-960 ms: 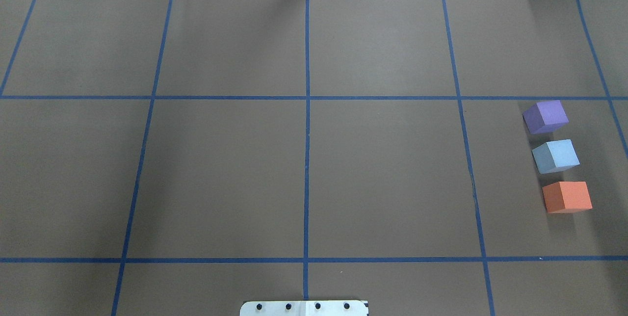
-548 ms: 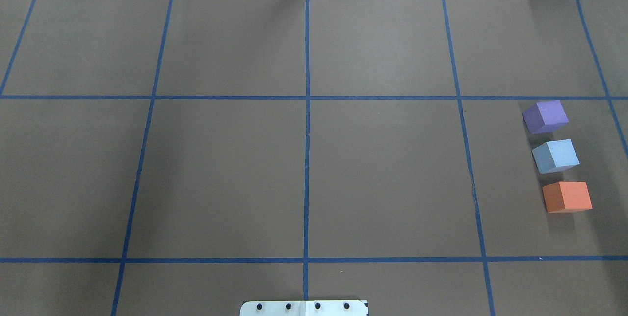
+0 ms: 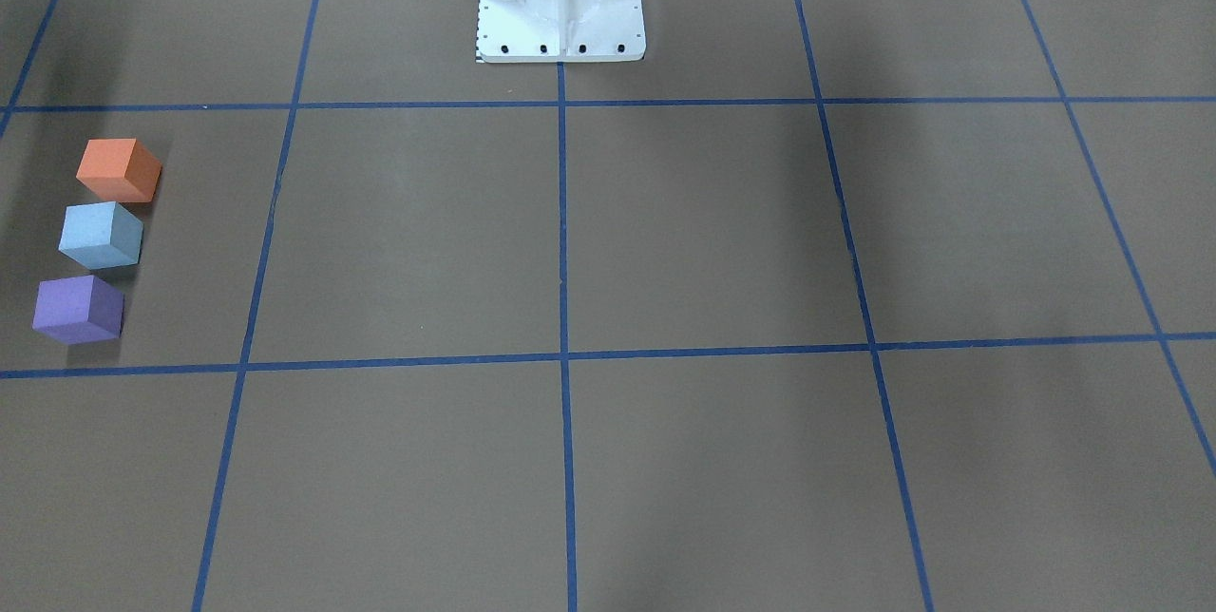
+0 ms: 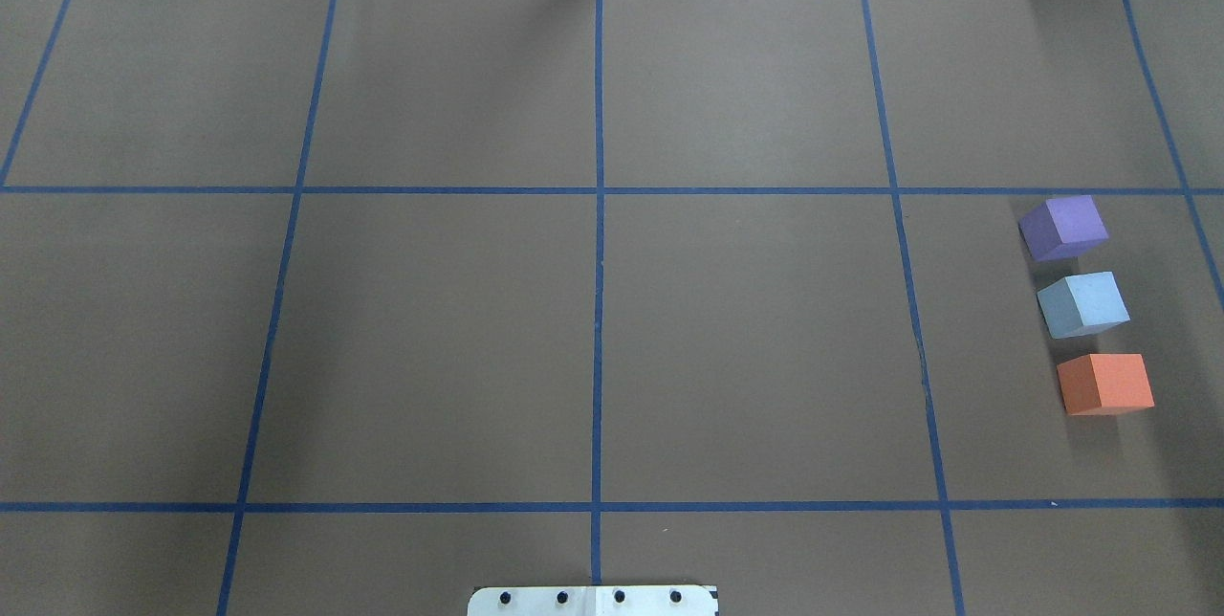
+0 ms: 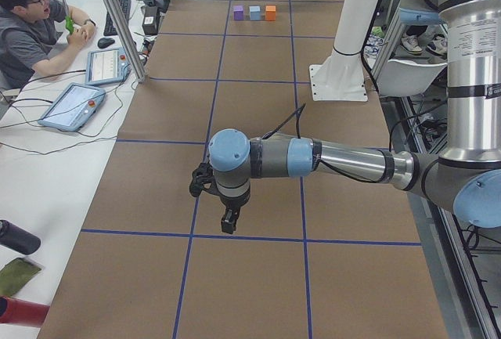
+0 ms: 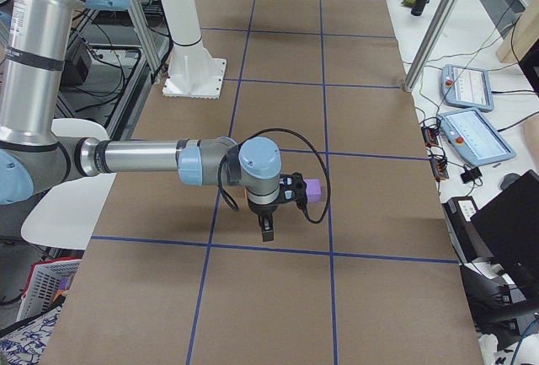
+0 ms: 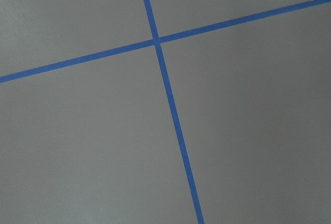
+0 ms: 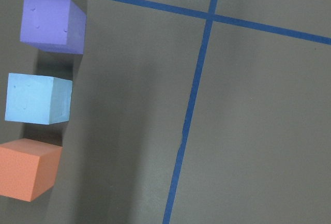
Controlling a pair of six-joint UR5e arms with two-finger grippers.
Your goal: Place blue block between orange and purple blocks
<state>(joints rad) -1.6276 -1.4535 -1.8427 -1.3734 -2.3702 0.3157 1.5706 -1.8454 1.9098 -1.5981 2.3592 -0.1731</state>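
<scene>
Nothing moved: blue block sits between purple block and orange block. My left arm and right arm stretch level, jaws pointing down; I cannot tell whether they are apart or together.

Far end: blue block between purple block, orange block.

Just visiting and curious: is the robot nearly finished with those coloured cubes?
It looks done: the light blue foam cube sits between the purple foam cube and the orange foam cube. Nothing is in hand; all three rest on the brown table. Nothing seems left.
</scene>
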